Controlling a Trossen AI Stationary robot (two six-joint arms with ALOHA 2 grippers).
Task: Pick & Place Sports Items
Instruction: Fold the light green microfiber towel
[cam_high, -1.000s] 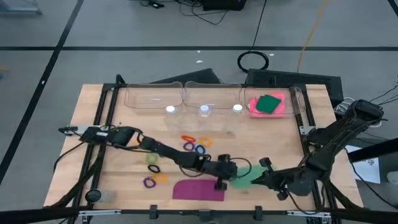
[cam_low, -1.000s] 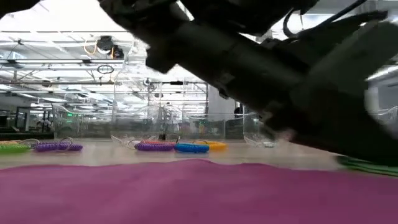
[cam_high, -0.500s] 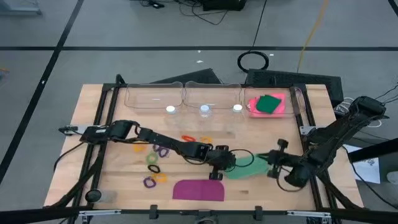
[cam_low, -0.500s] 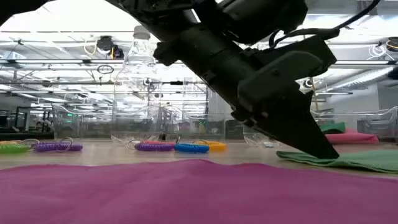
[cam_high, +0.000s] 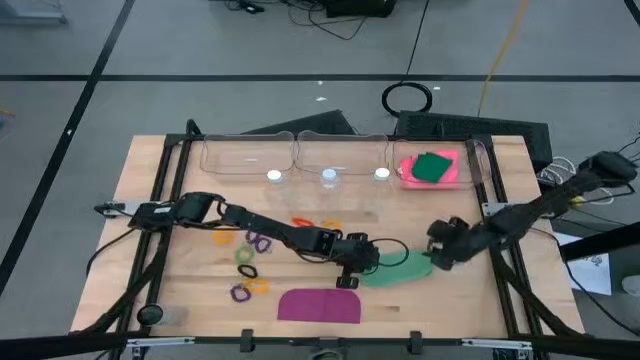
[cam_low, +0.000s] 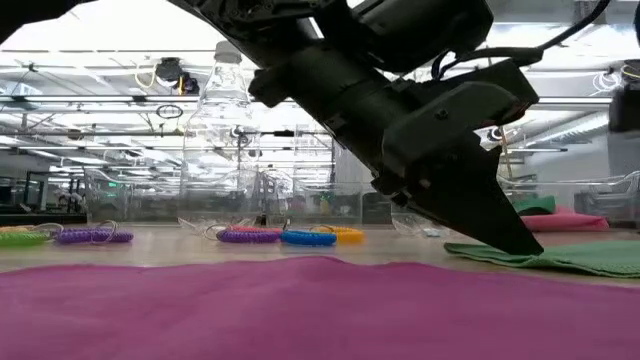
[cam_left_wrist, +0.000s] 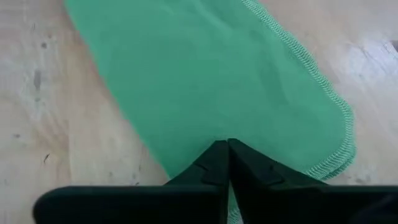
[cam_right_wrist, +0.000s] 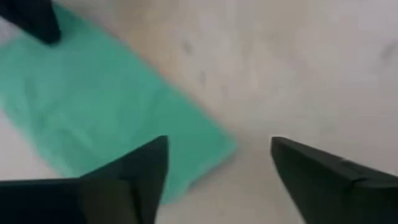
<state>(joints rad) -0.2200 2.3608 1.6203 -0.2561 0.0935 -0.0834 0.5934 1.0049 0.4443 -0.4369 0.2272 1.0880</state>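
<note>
A light green cloth (cam_high: 398, 270) lies flat on the table right of centre. My left gripper (cam_high: 360, 268) is shut, its tips down on the cloth's left end. My right gripper (cam_high: 437, 256) is open just above the cloth's right end (cam_right_wrist: 205, 146); its fingers stand on either side of that corner and touch nothing. A purple cloth (cam_high: 320, 305) lies flat near the front edge. A dark green piece (cam_high: 432, 166) rests on a pink rectangle (cam_high: 412, 172) in the far right bin. Coloured rings (cam_high: 310, 230) lie scattered on the table left of centre. My left gripper presses its shut fingertips (cam_left_wrist: 227, 149) down on the light green cloth close to its left end (cam_left_wrist: 186, 134). The fingers slant down from the table's left. The cloth lies flat on the table under them (cam_low: 560, 255).
Clear bins (cam_high: 290, 156) line the far edge, with clear bottles (cam_low: 225, 110) in front of them. More rings (cam_high: 245, 270) lie left of the purple cloth. Bare wood shows between the right gripper and the pink rectangle.
My right gripper has moved from near the front edge toward the far edge and rolled, and now hangs at the cloth's right end. My left gripper has shifted a little toward the far edge. The light green cloth has moved that way too and now lies spread flat.
</note>
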